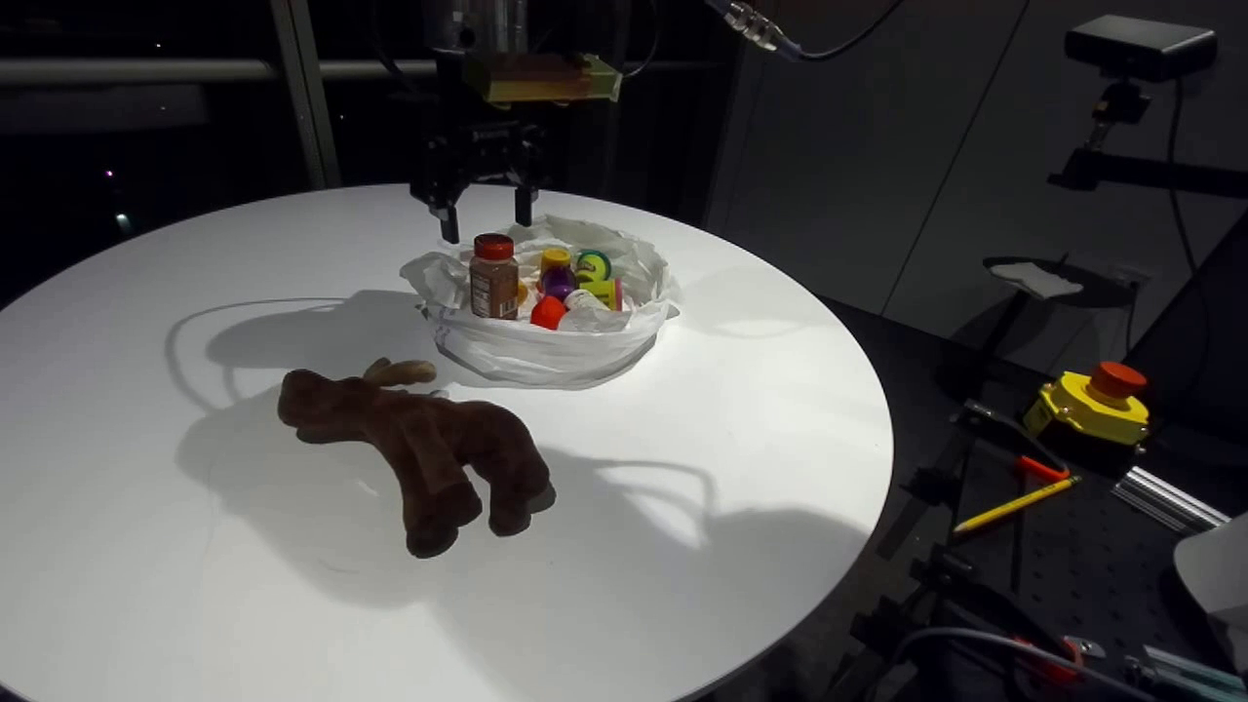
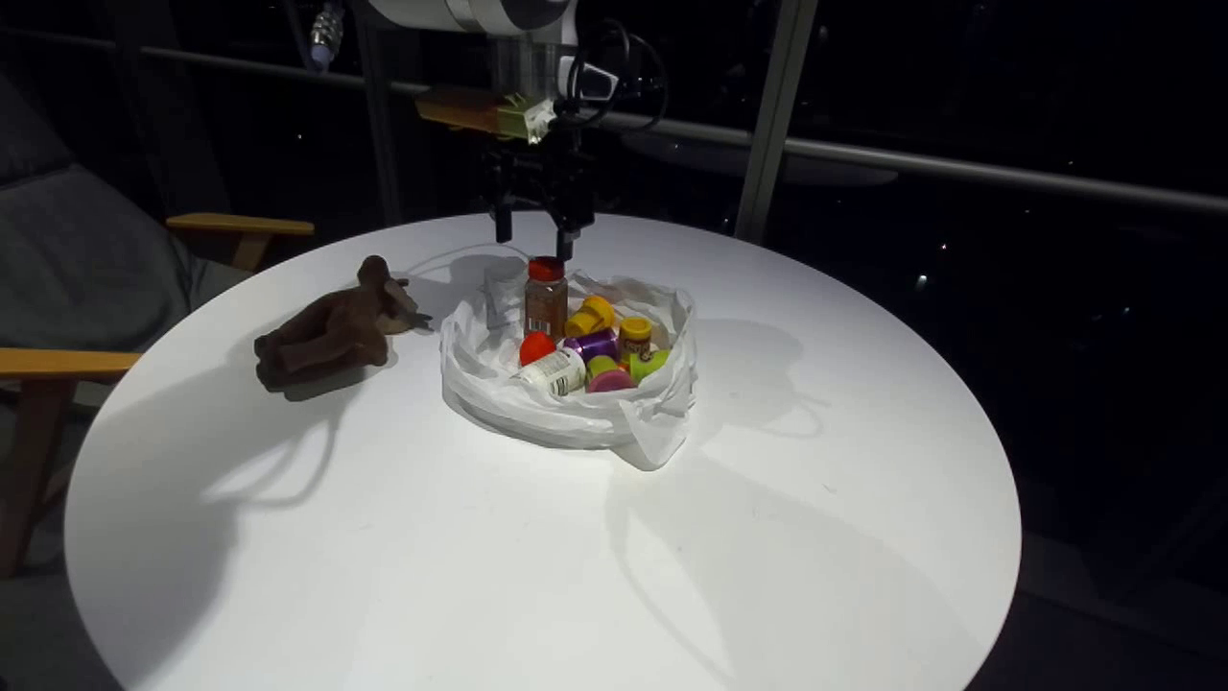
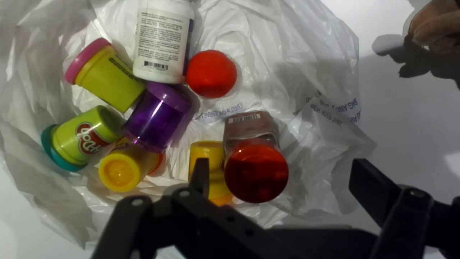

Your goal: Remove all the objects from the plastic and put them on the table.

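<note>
It's dim in here.
In an exterior view I see tall, grey-framed black glass windows (image 1: 234,136) at ten o'clock, a flat grey panelled wall (image 1: 907,166) at two, dark floor (image 1: 912,366) at three; in an exterior view, a grey-cushioned armchair (image 2: 86,250) with orange-brown wooden armrests (image 2: 240,225) at nine.

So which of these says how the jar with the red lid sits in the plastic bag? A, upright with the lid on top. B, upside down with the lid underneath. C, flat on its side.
A: in both exterior views the jar stands up out of the plastic bag, with its red lid at the top.
</note>
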`<action>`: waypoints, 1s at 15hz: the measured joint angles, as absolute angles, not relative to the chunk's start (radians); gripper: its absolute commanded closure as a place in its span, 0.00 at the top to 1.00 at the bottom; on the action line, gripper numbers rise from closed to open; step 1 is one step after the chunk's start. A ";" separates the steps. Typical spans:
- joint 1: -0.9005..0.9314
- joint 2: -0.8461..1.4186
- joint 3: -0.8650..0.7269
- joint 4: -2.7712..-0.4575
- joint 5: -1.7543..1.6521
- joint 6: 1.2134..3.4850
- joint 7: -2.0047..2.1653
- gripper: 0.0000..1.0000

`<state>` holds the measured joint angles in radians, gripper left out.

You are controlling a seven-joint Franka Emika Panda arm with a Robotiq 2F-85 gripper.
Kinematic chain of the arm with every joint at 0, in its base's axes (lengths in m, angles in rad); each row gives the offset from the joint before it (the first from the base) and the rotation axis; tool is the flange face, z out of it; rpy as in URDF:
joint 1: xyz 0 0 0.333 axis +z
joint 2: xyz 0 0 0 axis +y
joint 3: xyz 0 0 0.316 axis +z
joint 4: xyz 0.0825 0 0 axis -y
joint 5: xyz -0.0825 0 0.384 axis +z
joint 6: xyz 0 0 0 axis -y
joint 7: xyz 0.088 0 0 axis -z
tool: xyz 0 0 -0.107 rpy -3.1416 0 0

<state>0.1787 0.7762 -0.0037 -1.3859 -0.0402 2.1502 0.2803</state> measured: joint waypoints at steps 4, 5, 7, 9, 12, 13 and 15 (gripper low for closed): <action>0.178 0.842 -0.018 -1.309 -0.040 2.134 0.280 0.87; 0.178 0.858 -0.019 -1.291 -0.040 2.125 0.280 0.74; 0.177 0.886 -0.021 -1.259 -0.040 2.106 0.279 0.56; 0.176 0.903 -0.023 -1.242 -0.040 2.097 0.279 0.38; 0.176 0.906 -0.028 -1.239 -0.040 2.098 0.280 0.20; 0.175 0.905 -0.029 -1.239 -0.040 2.098 0.280 0.20; 0.175 0.902 -0.032 -1.243 -0.040 2.100 0.282 0.19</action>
